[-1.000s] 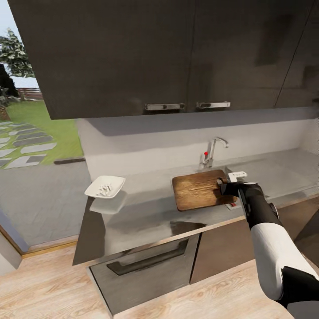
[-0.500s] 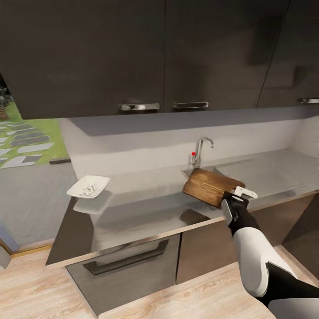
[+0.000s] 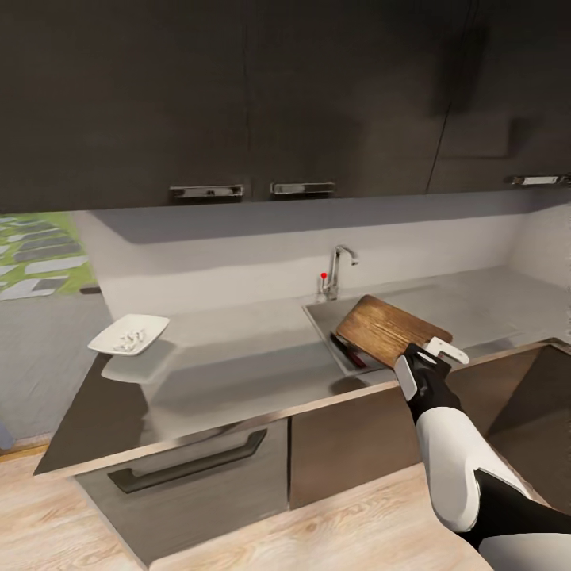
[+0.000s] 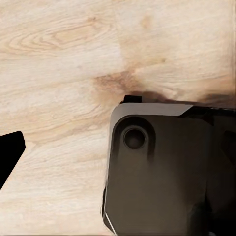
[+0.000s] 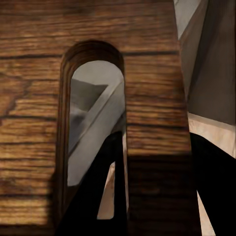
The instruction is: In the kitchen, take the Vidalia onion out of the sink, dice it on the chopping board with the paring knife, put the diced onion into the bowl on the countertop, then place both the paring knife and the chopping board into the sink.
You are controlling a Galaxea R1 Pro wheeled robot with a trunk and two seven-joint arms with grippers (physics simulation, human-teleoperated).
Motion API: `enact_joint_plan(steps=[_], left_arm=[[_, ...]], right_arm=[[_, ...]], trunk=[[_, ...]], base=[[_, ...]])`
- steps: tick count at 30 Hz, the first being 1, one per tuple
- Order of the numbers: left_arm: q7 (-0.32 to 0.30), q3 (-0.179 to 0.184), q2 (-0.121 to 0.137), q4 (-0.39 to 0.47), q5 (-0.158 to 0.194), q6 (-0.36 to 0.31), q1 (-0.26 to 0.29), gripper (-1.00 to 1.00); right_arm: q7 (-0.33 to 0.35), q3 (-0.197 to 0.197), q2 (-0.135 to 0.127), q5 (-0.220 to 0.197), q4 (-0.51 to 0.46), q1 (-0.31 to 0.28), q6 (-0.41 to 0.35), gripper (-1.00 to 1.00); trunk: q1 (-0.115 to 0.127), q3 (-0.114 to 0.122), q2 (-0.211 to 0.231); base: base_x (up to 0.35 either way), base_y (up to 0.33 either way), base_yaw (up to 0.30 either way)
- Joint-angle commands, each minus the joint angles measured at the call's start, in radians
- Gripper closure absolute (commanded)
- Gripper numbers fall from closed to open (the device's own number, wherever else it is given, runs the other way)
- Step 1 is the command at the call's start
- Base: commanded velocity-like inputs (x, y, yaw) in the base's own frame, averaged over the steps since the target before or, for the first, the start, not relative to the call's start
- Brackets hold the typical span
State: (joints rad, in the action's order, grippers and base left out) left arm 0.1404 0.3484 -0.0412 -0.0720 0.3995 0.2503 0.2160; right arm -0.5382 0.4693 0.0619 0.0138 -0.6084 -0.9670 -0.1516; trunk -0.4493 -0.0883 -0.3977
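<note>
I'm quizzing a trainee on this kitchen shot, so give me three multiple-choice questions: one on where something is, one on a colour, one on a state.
1. Where is the bowl?
A. near the countertop's left end
B. in the sink
C. on the floor

2. What colour is the tap's knob?
A. blue
B. red
C. green

3. How is the chopping board lying?
A. flat on the worktop
B. tilted over the sink, held by the right gripper
C. leaning on the wall

Answers: 1 A, it sits by the left edge. 2 B, a red dot shows on the tap. 3 B, its far end is held above the basin.
</note>
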Motion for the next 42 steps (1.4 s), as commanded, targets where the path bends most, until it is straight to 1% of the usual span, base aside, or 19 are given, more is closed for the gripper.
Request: enact_joint_plan(steps=[1,5,6,8,10,13,17,26,32,36,37,38,39,40,41,42], left_arm=[[0.002,0.008,-0.004,-0.005,0.007,0.006,0.002,-1.0],[0.003,0.007,-0.012,-0.005,0.011,0.005,0.002,-1.0],[0.004,0.007,-0.013,-0.005,0.019,0.005,0.002,-1.0],[0.004,0.006,-0.014,-0.005,0.053,0.004,0.002,-1.0],[0.004,0.006,-0.014,-0.005,0.079,0.004,0.002,-1.0],[0.004,0.006,-0.014,-0.005,0.097,0.004,0.002,-1.0],[0.003,0.006,-0.014,-0.005,0.103,0.004,0.002,-1.0],[0.004,0.006,-0.013,-0.005,0.107,0.004,0.002,-1.0],[0.005,0.006,-0.011,-0.005,0.122,0.003,0.002,-1.0],[0.005,0.006,-0.011,-0.005,0.123,0.003,0.002,-1.0],[0.005,0.006,-0.011,-0.005,0.123,0.003,0.002,-1.0],[0.005,0.006,-0.011,-0.005,0.123,0.003,0.002,-1.0],[0.005,0.006,-0.011,-0.005,0.124,0.003,0.002,-1.0],[0.005,0.006,-0.011,-0.005,0.124,0.003,0.002,-1.0],[0.005,0.006,-0.011,-0.005,0.124,0.003,0.002,-1.0],[0.005,0.006,-0.011,-0.005,0.124,0.003,0.002,-1.0]], right_arm=[[-0.002,0.002,0.001,0.005,-0.003,-0.001,-0.006,1.0],[-0.003,0.002,0.002,0.004,-0.003,-0.001,-0.005,1.0],[-0.003,0.002,0.002,0.003,-0.004,-0.001,-0.005,1.0],[-0.004,0.001,0.002,-0.005,-0.005,-0.001,-0.007,1.0],[-0.004,0.0,0.002,-0.024,-0.005,-0.001,-0.007,1.0],[-0.004,-0.001,0.003,-0.048,-0.005,-0.001,-0.007,1.0],[-0.003,-0.001,0.003,-0.055,-0.005,-0.001,-0.007,1.0],[-0.003,0.0,0.001,-0.057,-0.005,-0.001,-0.006,1.0],[-0.003,0.002,0.001,-0.057,-0.005,-0.001,-0.006,1.0],[-0.004,0.004,-0.007,-0.057,-0.004,-0.001,-0.006,1.0],[-0.005,0.009,-0.008,-0.056,-0.004,-0.001,-0.006,1.0],[-0.009,0.021,-0.009,-0.056,-0.004,-0.001,-0.006,1.0],[-0.015,0.042,-0.01,-0.056,-0.005,-0.001,-0.006,1.0],[-0.025,0.086,-0.011,-0.056,-0.004,-0.001,-0.006,1.0],[-0.029,0.116,-0.011,-0.055,-0.004,-0.001,-0.006,1.0],[-0.033,0.156,-0.012,-0.054,-0.004,-0.001,-0.005,1.0]], trunk=[[-0.001,-0.002,-0.002],[-0.001,-0.002,-0.002],[-0.001,-0.002,-0.002],[-0.001,-0.002,-0.002],[-0.001,-0.002,-0.002],[-0.001,-0.002,-0.002],[-0.001,-0.002,-0.002],[-0.001,-0.002,-0.002],[-0.001,-0.002,-0.002],[-0.001,-0.002,-0.002],[-0.001,-0.002,-0.002],[-0.001,-0.002,-0.002],[-0.001,-0.002,-0.002],[-0.001,-0.002,-0.002],[-0.001,-0.002,-0.002],[-0.001,-0.002,-0.002]], base=[[0.091,-0.308,0.0],[0.167,-0.284,0.0],[0.208,-0.266,0.0],[0.217,-0.261,0.0],[0.219,-0.254,0.073],[0.144,-0.171,0.19],[0.034,-0.043,0.262],[0.002,-0.003,0.283],[0.0,0.0,0.284],[0.0,0.0,0.285],[0.0,0.0,0.285],[0.0,0.0,0.285],[0.0,0.0,0.284],[0.0,0.0,0.231],[0.0,0.0,0.148],[0.0,0.0,0.076]])
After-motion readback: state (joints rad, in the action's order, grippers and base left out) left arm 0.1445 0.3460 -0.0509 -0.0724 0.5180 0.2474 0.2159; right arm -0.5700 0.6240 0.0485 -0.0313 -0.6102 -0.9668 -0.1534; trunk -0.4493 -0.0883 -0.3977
